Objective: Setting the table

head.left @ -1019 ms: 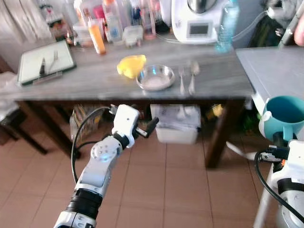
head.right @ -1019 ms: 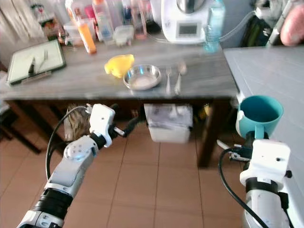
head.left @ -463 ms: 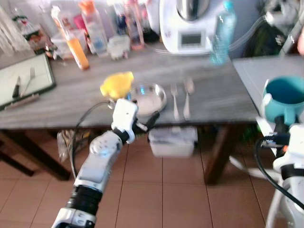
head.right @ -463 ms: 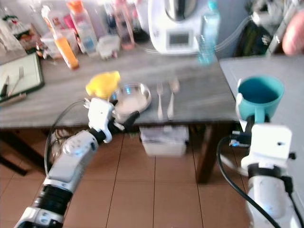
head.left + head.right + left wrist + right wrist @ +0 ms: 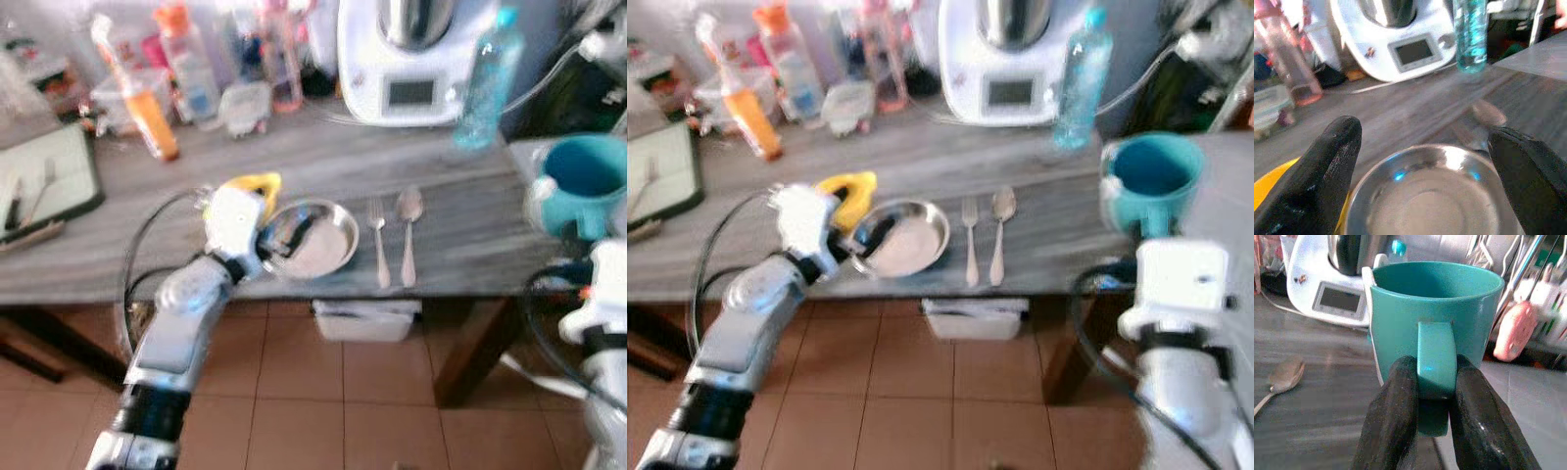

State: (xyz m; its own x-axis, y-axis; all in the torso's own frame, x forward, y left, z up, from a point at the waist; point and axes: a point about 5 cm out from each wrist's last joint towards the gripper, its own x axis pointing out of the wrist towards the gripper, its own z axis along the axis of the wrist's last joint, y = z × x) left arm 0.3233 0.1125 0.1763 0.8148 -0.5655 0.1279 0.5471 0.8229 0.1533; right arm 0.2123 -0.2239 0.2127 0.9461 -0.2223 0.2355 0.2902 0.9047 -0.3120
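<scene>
The right gripper (image 5: 1432, 431) pinches the mug (image 5: 1437, 328) by its handle — rigid, breakable. The left gripper (image 5: 1422, 171), fingers spread, frames the bowl (image 5: 312, 238) — likely light, slick; grip its rim.

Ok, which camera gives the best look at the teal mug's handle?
The right wrist view: the teal mug's handle is close up, pinched by the right tool. Both eye views show the mug blurred, its handle barely discernible.

My head views are smeared, so the labels on the bottles (image 5: 186, 69) at the back of the table (image 5: 451, 211) are unreadable. The left gripper (image 5: 284, 240) covers part of the steel bowl (image 5: 318, 245), and the yellow thing (image 5: 257, 183) behind it I can't identify.
</scene>
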